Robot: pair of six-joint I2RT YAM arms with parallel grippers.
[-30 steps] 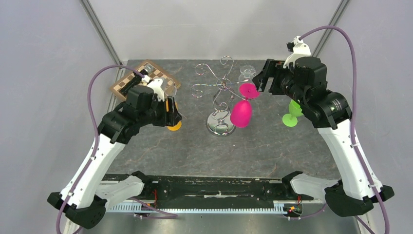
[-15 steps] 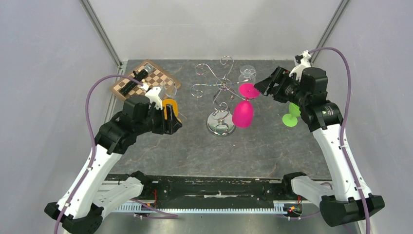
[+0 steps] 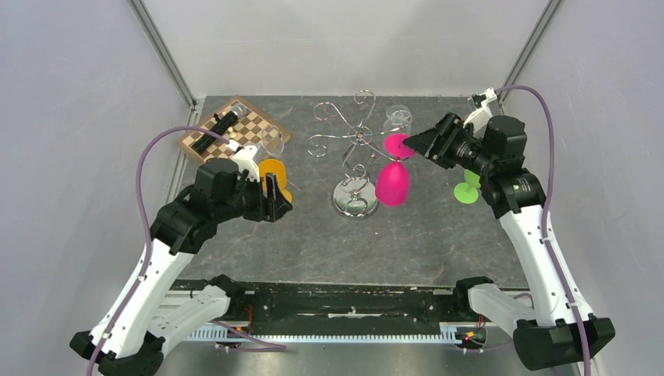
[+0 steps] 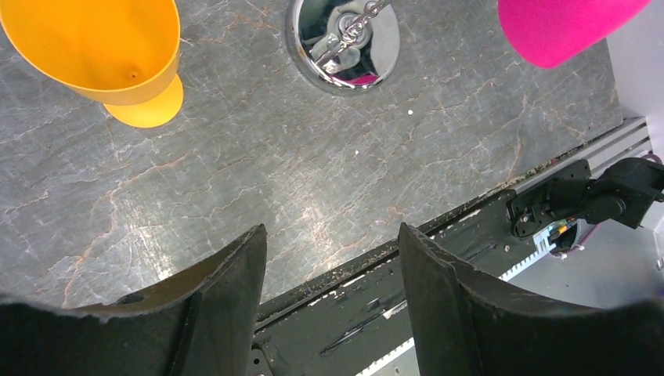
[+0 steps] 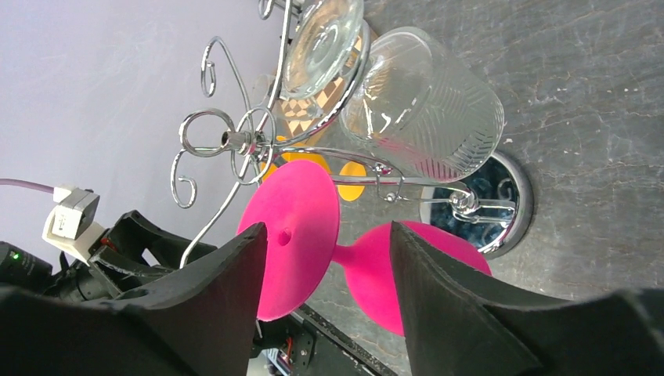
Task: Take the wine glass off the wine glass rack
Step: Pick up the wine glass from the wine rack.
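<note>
grey-veined stone table (image 3: 313,243) between pale walls carries the wine glass rack (image 3: 350,200) at its centre, chrome scrolls spread above a round domed base. a pink wine glass (image 3: 391,182) hangs upside down from the rack's arm at 3 o'clock of the post, its foot caught in the wire and its bowl down just beside the base. a clear glass (image 3: 398,117) hangs at 1 o'clock of the post. the right arm (image 3: 509,178) reaches in from 3 o'clock. the right jaws stand partly apart, one finger (image 5: 196,313) on each side of the pink foot and stem, with a gap showing at the stem; whether the other finger touches the foot's rim is hard to tell. the left arm (image 3: 196,213) sits at 9 o'clock of the rack, the left jaws open over bare table and holding nothing. an orange glass (image 3: 272,172) stands just beyond them. a green glass (image 3: 467,192) stands at 3 o'clock, partly behind the right arm, and a chessboard (image 3: 239,124) lies at 10 o'clock.
</note>
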